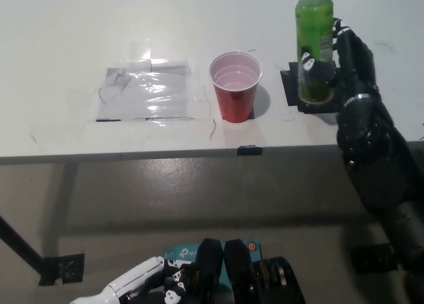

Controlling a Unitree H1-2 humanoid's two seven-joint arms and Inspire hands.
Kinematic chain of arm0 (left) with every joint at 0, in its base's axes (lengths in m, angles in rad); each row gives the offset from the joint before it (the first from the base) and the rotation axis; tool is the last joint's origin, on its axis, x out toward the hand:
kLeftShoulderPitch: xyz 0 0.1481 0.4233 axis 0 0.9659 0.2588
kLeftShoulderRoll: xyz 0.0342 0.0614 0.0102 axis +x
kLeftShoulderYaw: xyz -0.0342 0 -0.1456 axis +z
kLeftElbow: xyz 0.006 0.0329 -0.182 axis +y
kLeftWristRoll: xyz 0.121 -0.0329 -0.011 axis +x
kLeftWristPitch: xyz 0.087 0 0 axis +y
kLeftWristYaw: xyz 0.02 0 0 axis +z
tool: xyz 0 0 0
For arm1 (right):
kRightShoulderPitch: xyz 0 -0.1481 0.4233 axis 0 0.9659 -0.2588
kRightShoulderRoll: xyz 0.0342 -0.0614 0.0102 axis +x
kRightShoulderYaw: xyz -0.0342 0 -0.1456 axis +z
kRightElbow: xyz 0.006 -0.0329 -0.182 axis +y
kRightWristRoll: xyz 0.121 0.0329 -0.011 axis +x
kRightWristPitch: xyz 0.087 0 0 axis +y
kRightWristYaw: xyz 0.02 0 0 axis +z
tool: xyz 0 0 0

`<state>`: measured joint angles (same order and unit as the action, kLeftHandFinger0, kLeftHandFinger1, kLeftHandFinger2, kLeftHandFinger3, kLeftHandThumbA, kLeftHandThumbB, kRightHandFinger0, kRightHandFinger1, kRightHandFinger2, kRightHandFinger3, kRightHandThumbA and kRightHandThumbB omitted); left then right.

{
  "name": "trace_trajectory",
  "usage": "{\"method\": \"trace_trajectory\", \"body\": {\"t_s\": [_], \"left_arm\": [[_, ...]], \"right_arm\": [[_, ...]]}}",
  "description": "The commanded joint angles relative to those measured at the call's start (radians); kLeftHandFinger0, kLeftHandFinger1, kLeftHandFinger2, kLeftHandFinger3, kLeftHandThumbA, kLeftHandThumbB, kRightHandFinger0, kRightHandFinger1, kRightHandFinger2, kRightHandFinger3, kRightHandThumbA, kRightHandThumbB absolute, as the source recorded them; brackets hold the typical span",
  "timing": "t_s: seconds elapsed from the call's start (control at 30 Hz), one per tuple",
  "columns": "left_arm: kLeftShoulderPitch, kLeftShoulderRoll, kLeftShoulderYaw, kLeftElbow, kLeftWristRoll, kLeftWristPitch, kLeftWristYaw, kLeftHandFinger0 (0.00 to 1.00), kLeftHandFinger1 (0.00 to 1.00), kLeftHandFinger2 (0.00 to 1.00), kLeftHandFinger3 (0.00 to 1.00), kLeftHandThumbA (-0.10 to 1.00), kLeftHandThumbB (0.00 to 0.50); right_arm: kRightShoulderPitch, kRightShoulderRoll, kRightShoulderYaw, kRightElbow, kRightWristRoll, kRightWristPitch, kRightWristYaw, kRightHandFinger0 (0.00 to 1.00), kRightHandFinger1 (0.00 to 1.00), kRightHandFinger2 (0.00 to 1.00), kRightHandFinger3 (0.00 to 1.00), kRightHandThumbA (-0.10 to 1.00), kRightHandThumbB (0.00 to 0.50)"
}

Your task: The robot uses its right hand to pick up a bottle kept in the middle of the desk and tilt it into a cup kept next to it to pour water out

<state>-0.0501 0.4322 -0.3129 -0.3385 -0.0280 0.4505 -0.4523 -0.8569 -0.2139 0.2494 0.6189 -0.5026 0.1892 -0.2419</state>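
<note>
The black right hand (334, 69) is gripping the green plastic bottle (314, 49), holding it upright, just right of the red plastic cup (234, 87); the pour is heading leftward.

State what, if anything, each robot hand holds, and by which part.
The right hand holds the green bottle around its lower body. The left hand, low by the robot's body, holds nothing.
</note>
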Motion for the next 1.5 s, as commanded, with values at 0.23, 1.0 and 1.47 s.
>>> {"method": "trace_trajectory", "body": {"t_s": [0.23, 1.0, 1.47], "left_arm": [[-0.01, 0.016, 0.009, -0.006, -0.001, 0.019, -0.016, 0.88, 0.95, 0.91, 0.95, 1.0, 0.5], [-0.011, 0.023, 0.013, -0.013, -0.004, 0.019, -0.026, 0.9, 0.95, 0.91, 0.96, 1.0, 0.5], [-0.01, 0.019, 0.015, -0.007, -0.002, 0.019, -0.025, 0.9, 0.95, 0.91, 0.96, 1.0, 0.5]], "right_arm": [[-0.021, -0.115, 0.223, -0.1, -0.215, -0.115, -0.008, 0.19, 0.0, 0.0, 0.45, -0.09, 0.119], [-0.079, -0.227, 0.31, -0.089, -0.391, -0.227, -0.012, 0.46, 0.0, 0.0, 0.44, -0.01, 0.208], [-0.162, -0.25, 0.338, -0.073, -0.495, -0.272, -0.024, 0.51, 0.0, 0.0, 0.43, 0.06, 0.25]]}}
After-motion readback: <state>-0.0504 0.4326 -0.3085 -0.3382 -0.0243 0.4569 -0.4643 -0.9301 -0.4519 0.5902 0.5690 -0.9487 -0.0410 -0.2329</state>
